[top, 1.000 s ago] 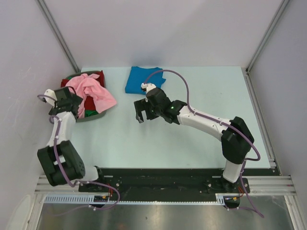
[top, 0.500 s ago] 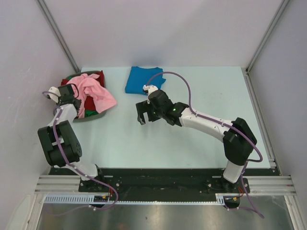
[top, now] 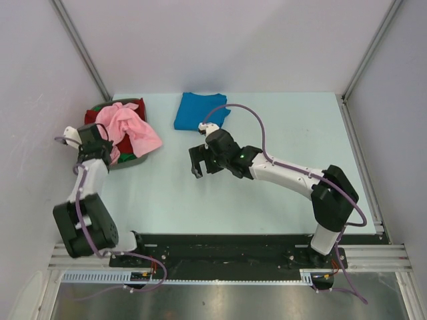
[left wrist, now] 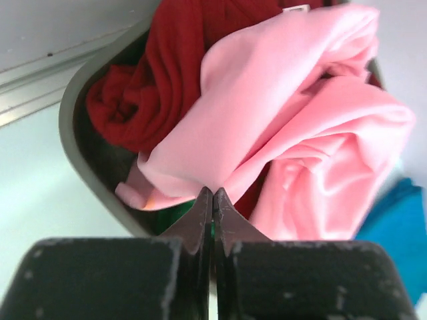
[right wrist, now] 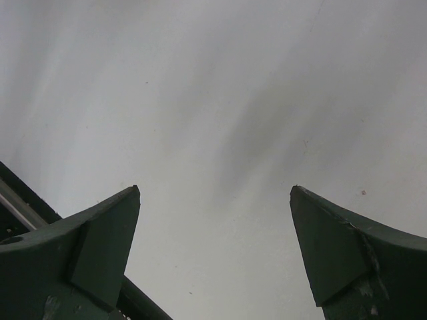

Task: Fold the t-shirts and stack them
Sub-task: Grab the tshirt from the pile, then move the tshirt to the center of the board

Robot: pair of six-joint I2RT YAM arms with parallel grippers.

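Pink t-shirt [left wrist: 293,127] (in bin [left wrist: 72,133]) lies just beyond left fingers [left wrist: 198,220].

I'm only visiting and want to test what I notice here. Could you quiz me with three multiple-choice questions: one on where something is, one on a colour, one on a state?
1. Where does the folded blue shirt lie?
A. On the far side of the table
B. At the near edge, between the arm bases
C. Draped over an arm

2. What colour is the shirt lying on top in the grey bin?
A. Yellow
B. White
C. Pink

3. How are the fingers of the right gripper?
A. Shut on cloth
B. Open, with nothing between them
C. Shut on nothing

Answers:
1. A: the top view shows it flat near the back edge.
2. C: the pink shirt spills over the red cloth beneath.
3. B: the right wrist view shows only bare table between the spread fingers.
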